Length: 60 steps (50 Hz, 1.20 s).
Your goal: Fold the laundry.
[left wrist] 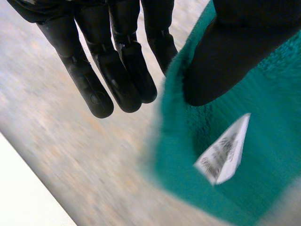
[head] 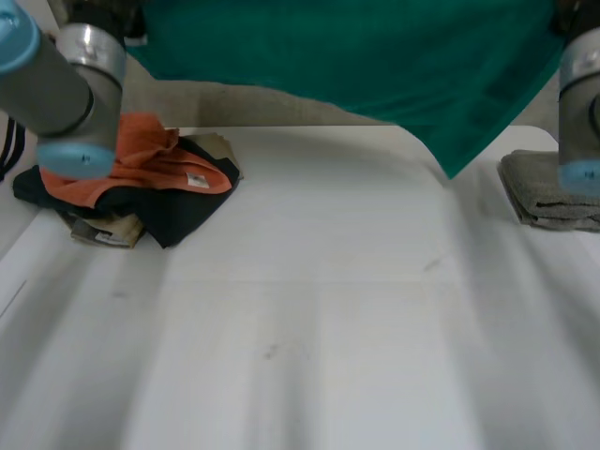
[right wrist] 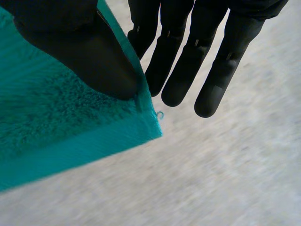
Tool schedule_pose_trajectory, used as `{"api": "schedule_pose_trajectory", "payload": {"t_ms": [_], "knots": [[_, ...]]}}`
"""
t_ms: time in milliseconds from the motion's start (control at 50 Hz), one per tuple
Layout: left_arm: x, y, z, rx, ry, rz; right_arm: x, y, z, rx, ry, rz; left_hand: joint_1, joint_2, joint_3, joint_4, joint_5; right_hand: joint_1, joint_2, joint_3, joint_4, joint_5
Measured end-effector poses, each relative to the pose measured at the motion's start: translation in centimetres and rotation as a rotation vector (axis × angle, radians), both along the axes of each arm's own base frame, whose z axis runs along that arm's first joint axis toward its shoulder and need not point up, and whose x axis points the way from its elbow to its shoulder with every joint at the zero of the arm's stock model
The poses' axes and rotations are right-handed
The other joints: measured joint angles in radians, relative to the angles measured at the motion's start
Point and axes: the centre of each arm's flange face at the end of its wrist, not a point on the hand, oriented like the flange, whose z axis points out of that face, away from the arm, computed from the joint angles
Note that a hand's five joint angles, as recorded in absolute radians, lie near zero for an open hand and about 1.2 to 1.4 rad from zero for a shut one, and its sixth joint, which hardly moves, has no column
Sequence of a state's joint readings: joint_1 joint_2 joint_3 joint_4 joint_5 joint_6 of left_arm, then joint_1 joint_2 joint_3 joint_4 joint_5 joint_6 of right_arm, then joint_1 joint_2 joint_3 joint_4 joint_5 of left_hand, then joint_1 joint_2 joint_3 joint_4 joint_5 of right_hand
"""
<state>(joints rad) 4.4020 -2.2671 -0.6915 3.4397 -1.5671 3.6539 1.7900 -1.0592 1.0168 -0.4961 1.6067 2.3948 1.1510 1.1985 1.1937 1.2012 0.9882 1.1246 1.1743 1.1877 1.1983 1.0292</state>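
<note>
While aloft — towel (head: 356, 47) in both hands (left wrist: 235, 56) (right wrist: 84, 52)

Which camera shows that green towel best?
The head view: the green towel hangs wide over the table's far edge. The left wrist view shows its labelled edge pinched by the left hand; the right wrist view, a corner pinched by the right hand.

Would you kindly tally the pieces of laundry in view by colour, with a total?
green towel: 1
grey towel: 1
orange cloth: 1
black cloth: 1
beige cloth: 1
Total: 5
</note>
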Motion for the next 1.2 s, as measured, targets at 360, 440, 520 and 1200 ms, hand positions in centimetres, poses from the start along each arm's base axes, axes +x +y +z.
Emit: {"api": "schedule_pose_trajectory", "payload": {"t_ms": [360, 440, 520, 1200], "knots": [[1.8, 8.6, -17.1, 0.562, -0.221, -0.028, -1.5, 5.3, -16.9, 0.667, 0.145, 0.157, 0.0, 0.0, 0.0, 0.0, 0.0, 0.0, 0.0, 0.0, 0.0, 0.0], [3.0, 12.3, -17.4, 0.637, -0.291, -0.02, -2.5, 8.6, -17.9, 0.82, 0.213, 0.146, 0.0, 0.0, 0.0, 0.0, 0.0, 0.0, 0.0, 0.0, 0.0, 0.0], [4.6, 17.2, -17.0, 0.721, -0.423, -0.017, -4.5, 12.5, -17.2, 0.962, 0.325, 0.1, 0.0, 0.0, 0.0, 0.0, 0.0, 0.0, 0.0, 0.0, 0.0, 0.0], [-1.3, 6.0, -19.0, 0.476, -0.547, 0.038, -2.1, 3.6, -19.9, 0.662, 0.389, -0.016, 0.0, 0.0, 0.0, 0.0, 0.0, 0.0, 0.0, 0.0, 0.0, 0.0]]}}
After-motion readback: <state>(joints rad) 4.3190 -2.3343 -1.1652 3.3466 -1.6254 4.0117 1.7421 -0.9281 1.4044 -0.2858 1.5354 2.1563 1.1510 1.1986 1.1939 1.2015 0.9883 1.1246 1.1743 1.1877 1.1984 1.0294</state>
